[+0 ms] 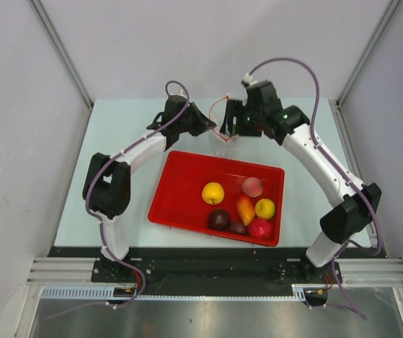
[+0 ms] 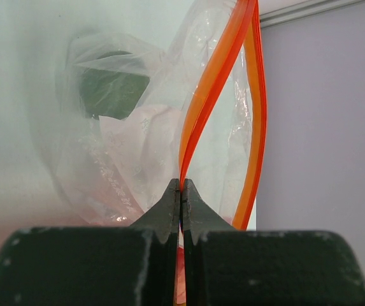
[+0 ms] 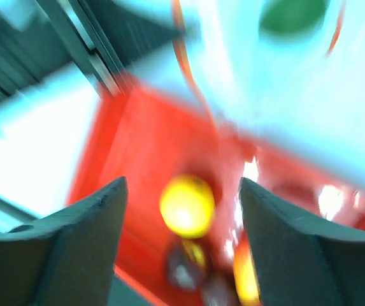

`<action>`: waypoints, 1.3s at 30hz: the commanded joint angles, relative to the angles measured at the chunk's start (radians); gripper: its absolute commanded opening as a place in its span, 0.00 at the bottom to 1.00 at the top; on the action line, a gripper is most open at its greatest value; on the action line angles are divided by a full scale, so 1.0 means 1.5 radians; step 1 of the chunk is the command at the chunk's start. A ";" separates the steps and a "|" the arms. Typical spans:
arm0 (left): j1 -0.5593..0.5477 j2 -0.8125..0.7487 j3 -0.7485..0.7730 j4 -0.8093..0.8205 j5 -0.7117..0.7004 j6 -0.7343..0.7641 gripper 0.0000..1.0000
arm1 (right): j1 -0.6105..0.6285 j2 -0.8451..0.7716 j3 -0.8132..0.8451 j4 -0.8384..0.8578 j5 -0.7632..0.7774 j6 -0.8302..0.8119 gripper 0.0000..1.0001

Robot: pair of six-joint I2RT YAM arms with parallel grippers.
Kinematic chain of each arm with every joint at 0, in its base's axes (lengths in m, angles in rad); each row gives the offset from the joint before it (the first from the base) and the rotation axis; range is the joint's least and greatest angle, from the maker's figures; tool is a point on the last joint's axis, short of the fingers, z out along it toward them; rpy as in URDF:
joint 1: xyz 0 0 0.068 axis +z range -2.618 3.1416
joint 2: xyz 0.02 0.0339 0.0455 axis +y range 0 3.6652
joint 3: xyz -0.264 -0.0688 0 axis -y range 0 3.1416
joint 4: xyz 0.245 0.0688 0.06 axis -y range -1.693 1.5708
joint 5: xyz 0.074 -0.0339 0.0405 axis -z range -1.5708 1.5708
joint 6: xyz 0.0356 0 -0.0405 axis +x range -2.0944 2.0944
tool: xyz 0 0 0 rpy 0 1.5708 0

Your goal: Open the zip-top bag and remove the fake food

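zip-top bag, strip pinched by left gripper

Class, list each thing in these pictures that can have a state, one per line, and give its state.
zip-top bag: open, its two orange zip strips parted.
left gripper: shut, pinching one zip strip of the bag.
right gripper: open, nothing between its fingers.
fake food: seven pieces out of the bag, lying loose in the tray.
red tray: lying flat, holding the food.
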 commanded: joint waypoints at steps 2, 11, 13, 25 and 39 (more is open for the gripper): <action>-0.013 -0.023 -0.006 0.014 0.004 0.009 0.00 | -0.045 0.115 0.245 0.006 0.031 -0.010 0.63; -0.018 -0.021 0.003 0.015 0.003 0.008 0.00 | -0.071 0.338 0.444 -0.013 0.014 -0.022 0.23; -0.018 -0.022 0.008 0.014 0.002 0.008 0.00 | -0.073 0.362 0.445 -0.005 0.018 -0.016 0.18; -0.018 -0.007 0.024 0.044 -0.004 -0.025 0.00 | -0.084 0.453 0.417 0.019 0.071 -0.010 0.16; -0.018 0.019 0.049 0.051 0.003 -0.048 0.00 | -0.112 0.515 0.420 0.031 0.083 -0.028 0.38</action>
